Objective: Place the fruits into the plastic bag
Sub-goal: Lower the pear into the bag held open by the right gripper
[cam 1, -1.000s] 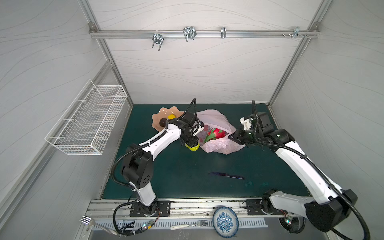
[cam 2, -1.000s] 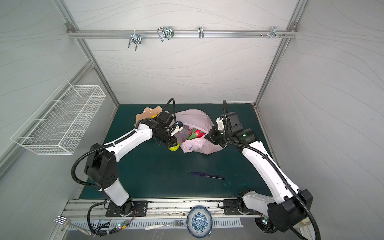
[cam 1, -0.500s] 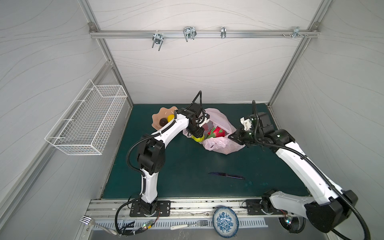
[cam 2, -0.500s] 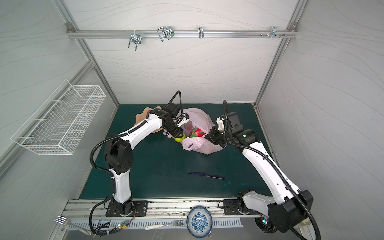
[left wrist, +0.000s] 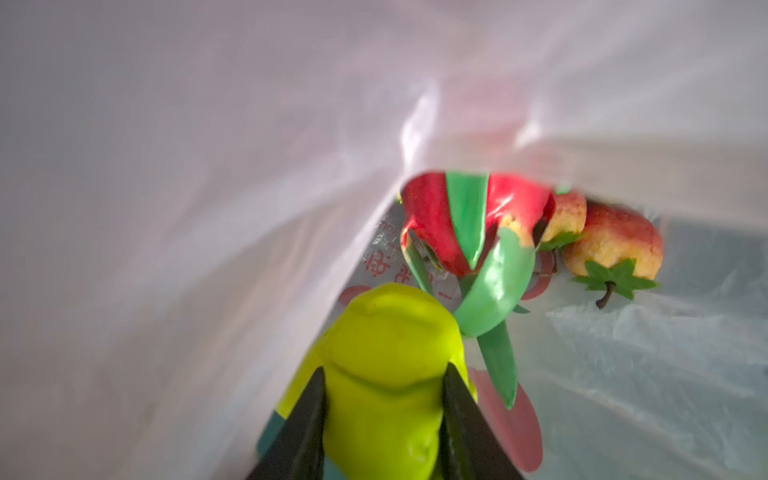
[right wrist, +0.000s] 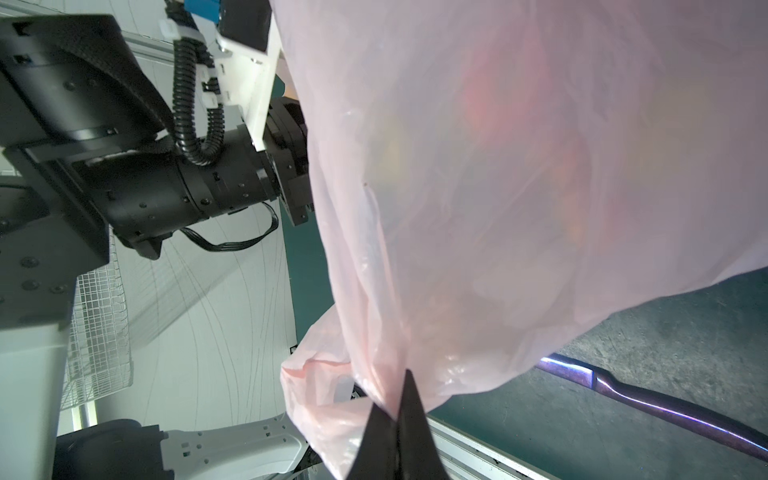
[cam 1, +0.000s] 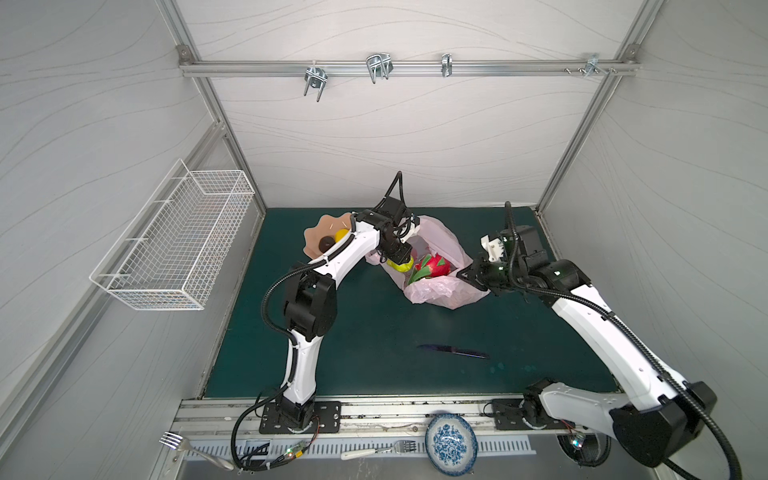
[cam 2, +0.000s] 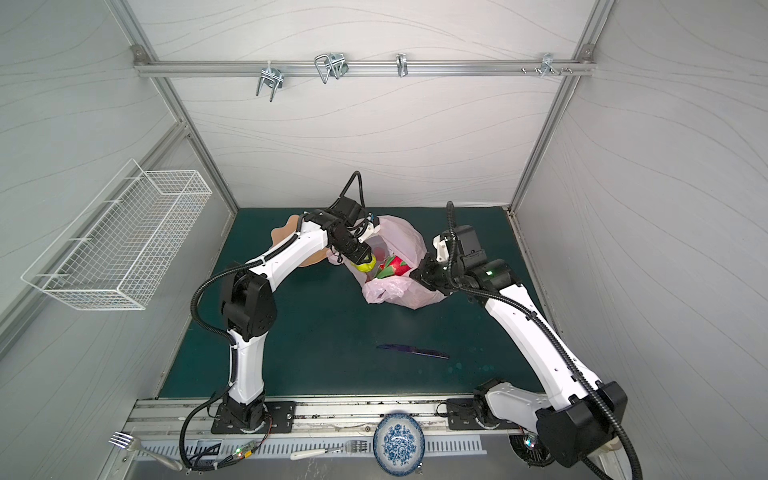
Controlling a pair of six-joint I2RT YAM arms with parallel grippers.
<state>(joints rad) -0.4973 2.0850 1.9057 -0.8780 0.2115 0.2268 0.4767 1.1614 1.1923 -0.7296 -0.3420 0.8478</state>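
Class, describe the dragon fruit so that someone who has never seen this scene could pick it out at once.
Find the green mat, then the pale pink plastic bag near its far edge. In the bag's open mouth lies the dragon fruit. Unlike the plain yellow-green pear held by the left gripper and the two small red-and-yellow fruits, it is bright red with long green leaf-like flaps.

The thin pale pink translucent plastic bag point(right wrist: 498, 208): filmy, creased, soft sheen on the folds. The yellow-green toy pear point(left wrist: 390, 365): smooth moulded plastic, satin gloss. The red-and-green toy dragon fruit point(left wrist: 461, 220): hard plastic, high gloss, bright highlights. The small red-yellow toy fruit with green leaf cap point(left wrist: 615, 249): matt, faintly grainy skin. The dark green table mat point(cam 1: 374, 324): matt, slightly rough, scuffed. The purple knife point(right wrist: 665, 399): iridescent metallic shine. The white wire basket point(cam 1: 174, 245): coated metal. The blue-patterned plate point(cam 1: 451, 442): glazed, glossy.
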